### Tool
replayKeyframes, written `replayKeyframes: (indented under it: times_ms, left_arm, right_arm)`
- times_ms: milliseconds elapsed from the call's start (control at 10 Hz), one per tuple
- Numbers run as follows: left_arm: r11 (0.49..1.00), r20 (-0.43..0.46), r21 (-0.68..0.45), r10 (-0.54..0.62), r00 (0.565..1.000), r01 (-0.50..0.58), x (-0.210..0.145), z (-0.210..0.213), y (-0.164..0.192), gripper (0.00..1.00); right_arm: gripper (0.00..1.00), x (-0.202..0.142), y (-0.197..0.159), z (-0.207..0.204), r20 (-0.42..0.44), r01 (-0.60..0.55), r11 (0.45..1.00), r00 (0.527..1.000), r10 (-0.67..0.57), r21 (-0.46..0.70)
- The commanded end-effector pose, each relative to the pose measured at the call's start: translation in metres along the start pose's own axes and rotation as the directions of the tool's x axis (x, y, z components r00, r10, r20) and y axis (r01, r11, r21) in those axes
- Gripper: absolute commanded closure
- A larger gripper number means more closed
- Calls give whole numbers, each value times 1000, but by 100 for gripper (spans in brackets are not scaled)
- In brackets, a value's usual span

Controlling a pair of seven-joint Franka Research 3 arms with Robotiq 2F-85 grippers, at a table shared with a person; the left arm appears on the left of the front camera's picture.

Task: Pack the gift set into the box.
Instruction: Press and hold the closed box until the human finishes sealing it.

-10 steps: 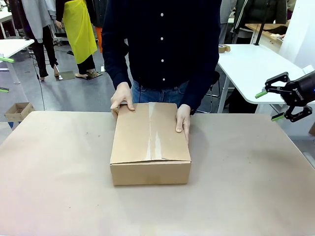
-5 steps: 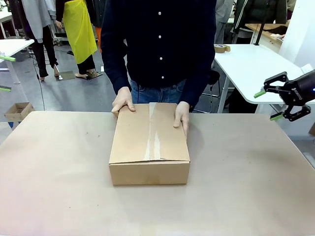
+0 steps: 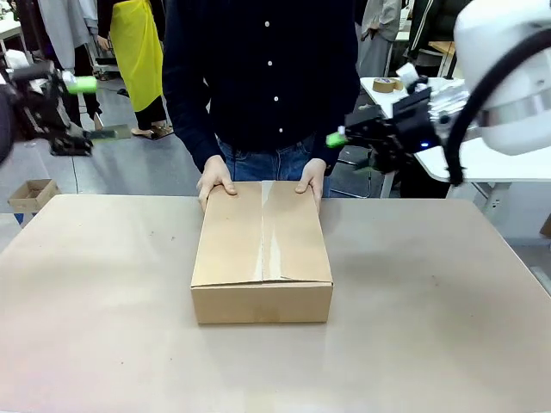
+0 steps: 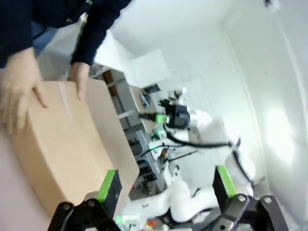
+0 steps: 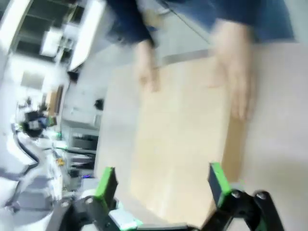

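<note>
The box is a large brown carton lying in the middle of the table with its top flaps shut. A person's hands rest on its far edge. The gift set is out of view. My left gripper hangs open in the air at the far left, well above the table. My right gripper hovers to the right of the person, its fingertips pointing left. In the left wrist view the gripper is open, with the box to its left. The blurred right wrist view has the open gripper over the box.
The brown table top has free room on every side of the box. A white table with a tape roll stands behind at the right. A small carton sits on the floor at the far left.
My right arm has swung in from the far right to beside the person. My left gripper has come into view at upper left. The person's left hand slid to the box's far edge.
</note>
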State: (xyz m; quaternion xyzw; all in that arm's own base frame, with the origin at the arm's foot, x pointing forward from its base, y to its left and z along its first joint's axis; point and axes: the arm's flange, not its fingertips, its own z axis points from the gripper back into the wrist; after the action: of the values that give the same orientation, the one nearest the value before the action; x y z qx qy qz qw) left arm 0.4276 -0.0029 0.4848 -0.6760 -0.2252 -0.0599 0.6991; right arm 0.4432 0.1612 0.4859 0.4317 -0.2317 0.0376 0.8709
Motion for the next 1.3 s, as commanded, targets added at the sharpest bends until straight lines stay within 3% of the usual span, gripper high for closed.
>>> replayKeyframes:
  times_ms: [0,100,200,300,400,500,600,700,800,900,1000,1100,1200]
  left_arm:
    - [985,-97,-82,-161,982,154,-41,4,24,0]
    - [973,-116,-95,-223,968,212,-53,2,33,0]
    - [861,41,64,-508,860,505,-44,10,40,0]
    - [985,-94,-75,-164,982,157,-50,-13,22,0]
    - [985,-94,-75,-164,982,157,-50,-13,22,0]
    - [985,-94,-75,-164,982,157,-50,-13,22,0]
    - [965,-75,-51,-262,962,258,-55,-5,32,0]
    - [886,-108,4,-461,881,464,-59,-39,40,0]
    - [719,-126,209,-652,748,663,-62,-61,52,0]
    - [646,-111,194,-733,671,738,-67,-76,57,0]
    - [494,-128,228,-839,528,839,-74,-99,66,0]
    - [323,-165,193,-920,355,927,-85,-122,75,0]
    - [239,-197,108,-946,256,965,-98,-144,84,0]
  right_arm:
    - [0,-8,-46,-14,209,-376,777,927,312,505]
    - [0,-9,-49,-10,279,-382,785,920,275,487]
    - [0,0,-63,11,226,-366,894,923,312,259]
    - [0,8,18,4,144,-179,964,978,152,199]
    - [0,8,18,4,144,-179,964,978,152,199]
    - [0,12,-13,20,215,-279,930,949,230,238]
    - [0,15,6,-4,201,-665,708,746,634,236]
    - [0,18,3,-30,295,-832,470,547,783,295]
    - [0,15,-4,-49,413,-930,190,314,855,313]
    - [0,10,-5,-62,470,-936,80,246,848,344]
    - [0,7,-8,-80,476,-934,57,232,848,353]
    - [0,3,-13,-94,475,-928,53,238,847,370]
    - [0,-4,-20,-110,541,-904,40,290,790,426]
